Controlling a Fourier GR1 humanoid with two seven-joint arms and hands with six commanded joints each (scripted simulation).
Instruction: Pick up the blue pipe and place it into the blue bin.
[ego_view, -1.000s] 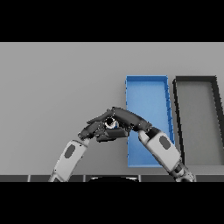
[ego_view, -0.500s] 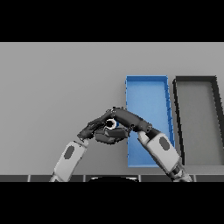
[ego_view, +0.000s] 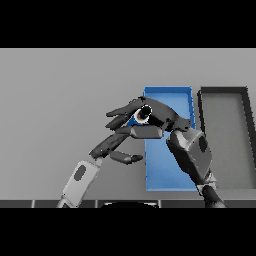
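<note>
The blue pipe is short, and its pale ring end faces me. My right hand is shut on it and holds it above the table at the left rim of the blue bin. That hand's fingers reach left past the pipe. My left hand is open just below and to the left, its fingers straight and its thumb out, apart from the pipe. The right forearm covers part of the bin's floor.
A dark grey bin stands directly to the right of the blue bin, long side to long side. The grey table stretches to the left and to the back.
My right hand has risen and moved right with the pipe, from the table beside the bin to the bin's left rim. The left hand has come off the pipe and stays lower.
</note>
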